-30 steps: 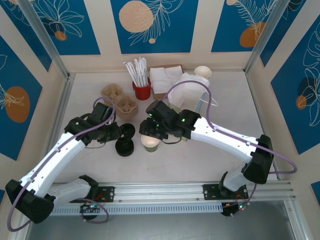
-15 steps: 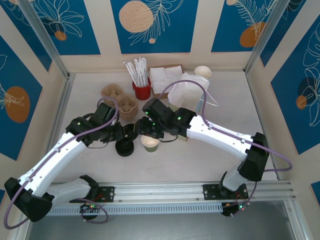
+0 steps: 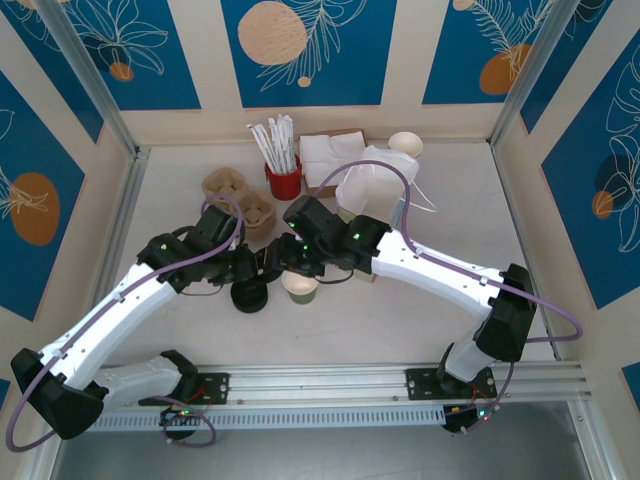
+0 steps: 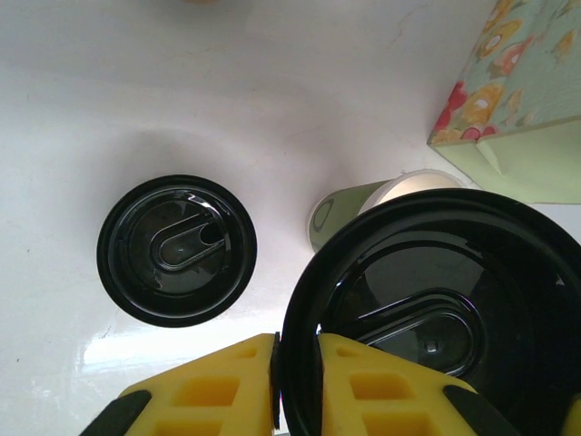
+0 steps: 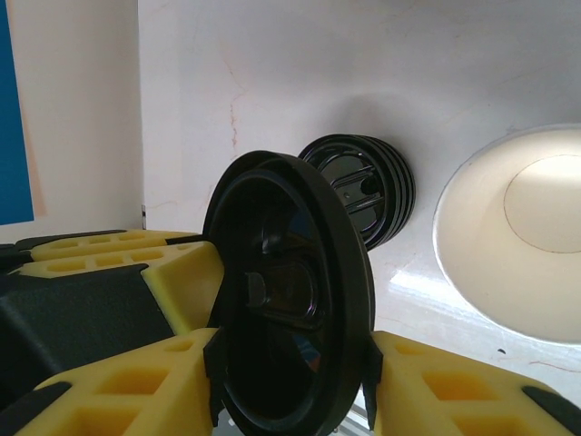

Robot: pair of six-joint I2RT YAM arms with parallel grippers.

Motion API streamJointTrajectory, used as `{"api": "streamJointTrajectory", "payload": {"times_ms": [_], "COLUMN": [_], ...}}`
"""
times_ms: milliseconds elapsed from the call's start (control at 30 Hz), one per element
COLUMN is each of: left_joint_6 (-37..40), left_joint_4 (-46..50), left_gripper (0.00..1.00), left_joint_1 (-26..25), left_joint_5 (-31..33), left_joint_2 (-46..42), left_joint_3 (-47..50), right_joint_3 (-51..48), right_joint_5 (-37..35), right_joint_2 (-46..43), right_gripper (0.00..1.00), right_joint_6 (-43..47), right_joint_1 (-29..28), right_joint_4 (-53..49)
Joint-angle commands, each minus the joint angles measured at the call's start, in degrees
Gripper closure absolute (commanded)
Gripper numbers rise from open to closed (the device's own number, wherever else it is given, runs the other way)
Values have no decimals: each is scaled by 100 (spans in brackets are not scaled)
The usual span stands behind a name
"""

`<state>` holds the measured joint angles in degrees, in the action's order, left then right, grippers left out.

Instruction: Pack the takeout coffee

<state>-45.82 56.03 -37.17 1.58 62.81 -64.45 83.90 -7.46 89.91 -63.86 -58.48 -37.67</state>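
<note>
The thin, likely slippery lid (image 4: 436,272), pinched at its rim by the left pincer (image 4: 298,363) and between the right pincer's open fingers, suits edge holds, while the paper cup (image 4: 340,213) probably crushes easily.

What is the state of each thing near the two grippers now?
Green cup: upright, open, empty.
Black lid: off the cup, held on edge.
Lid stack: lying flat, untouched.
Left gripper: shut on black lid.
Right gripper: open around black lid.
</note>
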Motion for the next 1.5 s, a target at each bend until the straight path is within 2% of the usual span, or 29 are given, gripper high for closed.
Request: {"api": "streamJointTrajectory", "payload": {"times_ms": [0,333,500,833,967,1100,1233,1333,1467], "left_joint_6": [-133,-186,-190,-225,-230,-218,-116,79,563], "left_joint_4": [-53,-59,-40,-48,-59,-101,-221,-294,-401], "left_gripper": [82,83,83,83,83,83,82,71,56], "left_joint_1": [-102,-164,-177,-184,-184,-194,-200,-200,-198], "left_joint_5": [-71,44,79,17,-8,-42,-119,-139,-158], "left_joint_2": [-23,-22,-10,-31,-33,-36,-83,-158,-341], "left_joint_3": [-200,-169,-188,-302,-293,-264,-269,-335,-478], "right_joint_3": [-10,30,-8,-262,-309,-312,-338,-337,-330], "right_joint_5": [78,-231,-365,-63,-61,-97,-56,-56,7], "right_joint_2": [4,-34,-95,-131,-179,-228,-237,-271,-362], "right_gripper": [55,53,49,51,59,79,91,98,100], "right_joint_6": [-56,-62,-92,-188,-237,-248,-294,-303,-310], "right_joint_1": [15,3,3,13,13,21,71,131,228], "right_joint_4": [71,-307,-469,138,251,234,174,79,-131]}}
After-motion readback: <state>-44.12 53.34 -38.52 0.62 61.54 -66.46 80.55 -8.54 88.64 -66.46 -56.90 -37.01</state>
